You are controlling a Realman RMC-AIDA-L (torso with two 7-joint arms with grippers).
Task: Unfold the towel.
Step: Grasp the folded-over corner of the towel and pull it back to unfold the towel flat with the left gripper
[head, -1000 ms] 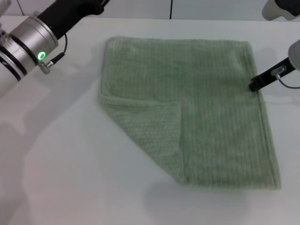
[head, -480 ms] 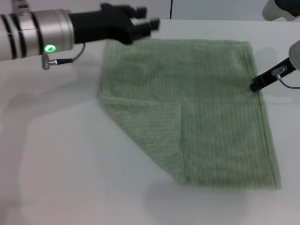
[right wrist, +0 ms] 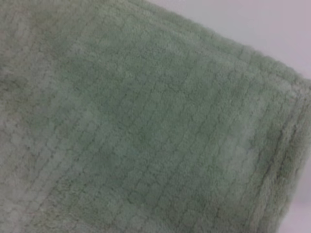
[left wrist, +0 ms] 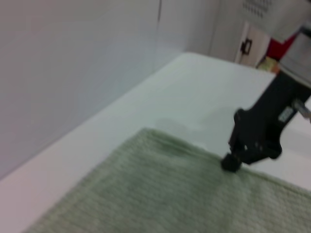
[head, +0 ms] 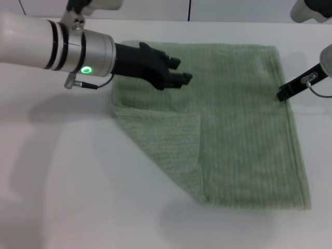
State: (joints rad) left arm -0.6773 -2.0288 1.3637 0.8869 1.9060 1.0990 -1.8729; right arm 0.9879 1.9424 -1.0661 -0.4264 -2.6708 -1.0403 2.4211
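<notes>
The pale green towel (head: 244,135) lies flat on the white table, its near-left corner folded over into a triangular flap (head: 166,137). My left gripper (head: 179,71) reaches in from the left and hovers open over the towel's far-left part, just beyond the flap. Nothing is between its fingers. My right gripper (head: 282,95) rests shut with its tip on the towel's right hem. In the left wrist view the right gripper (left wrist: 231,162) touches the towel (left wrist: 160,199) at its edge. The right wrist view is filled by the ribbed towel (right wrist: 141,121).
The white table (head: 67,181) spreads around the towel on the left and near sides. A wall (left wrist: 73,63) rises behind the table's far edge.
My left arm has swung in from the far left. Its gripper now sits lower and further right, over the towel. The right gripper and the towel have stayed put.
</notes>
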